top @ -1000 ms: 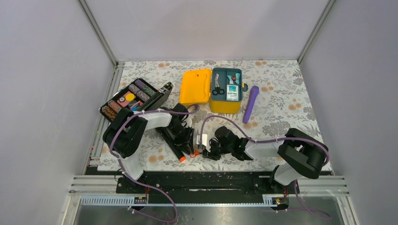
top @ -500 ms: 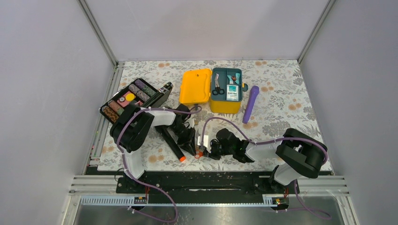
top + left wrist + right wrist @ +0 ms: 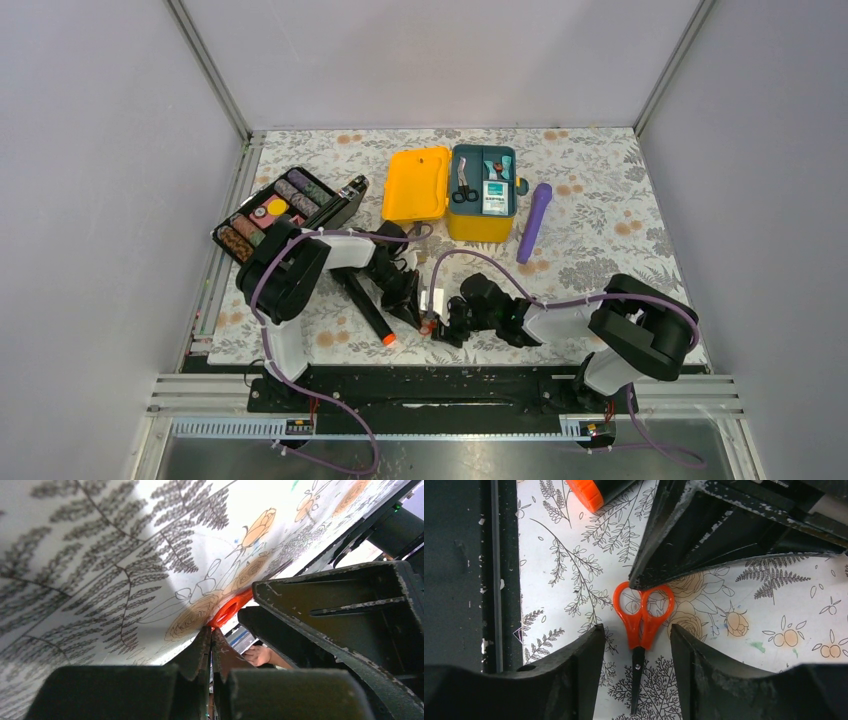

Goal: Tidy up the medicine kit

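The yellow medicine kit (image 3: pixel 446 222) stands open at the back, its lid (image 3: pixel 415 185) laid to the left and its teal insert tray (image 3: pixel 484 180) holding scissors and packets. Small orange-handled scissors (image 3: pixel 642 615) lie flat on the floral mat near the front edge; they also show in the top view (image 3: pixel 425 326). My right gripper (image 3: pixel 636 628) is open, one finger on each side of the scissors, not touching them. My left gripper (image 3: pixel 210 630) is shut and empty, its tip touching the scissors' handle loops (image 3: pixel 231 609).
A black marker with an orange cap (image 3: pixel 368 310) lies just left of the grippers. A purple cylinder (image 3: pixel 534 222) lies right of the kit. A black tray of coloured rolls (image 3: pixel 275 210) sits at the back left. The black base rail (image 3: pixel 459 580) borders the mat.
My left gripper has shifted a little to the right, up to the scissors' handles. The right gripper and the scissors have hardly moved.
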Controlling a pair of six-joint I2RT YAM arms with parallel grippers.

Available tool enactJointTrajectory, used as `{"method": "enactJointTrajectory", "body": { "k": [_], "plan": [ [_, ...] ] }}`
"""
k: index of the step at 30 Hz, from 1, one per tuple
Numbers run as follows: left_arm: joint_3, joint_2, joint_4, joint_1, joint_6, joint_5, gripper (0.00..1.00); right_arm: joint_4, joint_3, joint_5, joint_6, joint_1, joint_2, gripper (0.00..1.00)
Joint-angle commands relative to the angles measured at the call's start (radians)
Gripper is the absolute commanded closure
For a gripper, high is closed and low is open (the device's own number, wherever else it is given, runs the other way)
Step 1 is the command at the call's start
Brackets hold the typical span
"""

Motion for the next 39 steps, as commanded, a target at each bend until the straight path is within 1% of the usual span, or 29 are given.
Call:
{"method": "enactJointTrajectory", "body": {
  "k": [1, 7, 11, 18, 20, 23, 26, 28, 31, 35, 39],
  "plan": [
    [-0.012, 0.03, 0.115, 0.017, 0.032, -0.093, 1.0, -0.062, 0.013, -0.039, -0.018, 0.011, 0.017, 0.42],
    [-0.008, 0.05, 0.127, 0.023, 0.036, -0.057, 1.0, -0.063, 0.062, -0.005, -0.023, 0.011, 0.076, 0.41],
    [-0.007, 0.047, 0.127, 0.025, 0.042, -0.046, 1.0, -0.082, 0.096, 0.006, -0.02, 0.011, 0.109, 0.43],
    [-0.008, 0.019, 0.121, 0.028, 0.049, -0.057, 1.0, -0.155, 0.113, 0.002, -0.039, 0.011, 0.123, 0.62],
    [-0.001, 0.002, 0.097, 0.034, 0.05, -0.071, 0.9, -0.169, 0.109, 0.001, -0.047, 0.011, 0.114, 0.65],
    [0.016, -0.041, 0.056, 0.047, 0.053, -0.094, 0.71, -0.186, 0.102, 0.009, -0.045, 0.01, 0.085, 0.7],
    [0.019, -0.079, 0.028, 0.061, 0.054, -0.092, 0.63, -0.19, 0.095, 0.017, -0.035, 0.01, 0.056, 0.72],
    [0.015, -0.1, 0.022, 0.066, 0.051, -0.087, 0.61, -0.196, 0.093, 0.015, -0.026, 0.01, 0.036, 0.73],
    [0.009, -0.126, 0.028, 0.068, 0.051, -0.086, 0.61, -0.217, 0.108, 0.018, -0.011, 0.007, 0.001, 0.78],
    [0.008, -0.145, 0.029, 0.072, 0.057, -0.089, 0.61, -0.286, 0.154, 0.004, 0.038, -0.018, -0.043, 0.91],
    [0.004, -0.148, 0.035, 0.073, 0.057, -0.094, 0.61, -0.312, 0.193, -0.024, 0.11, -0.071, -0.05, 1.0]
  ]
}}
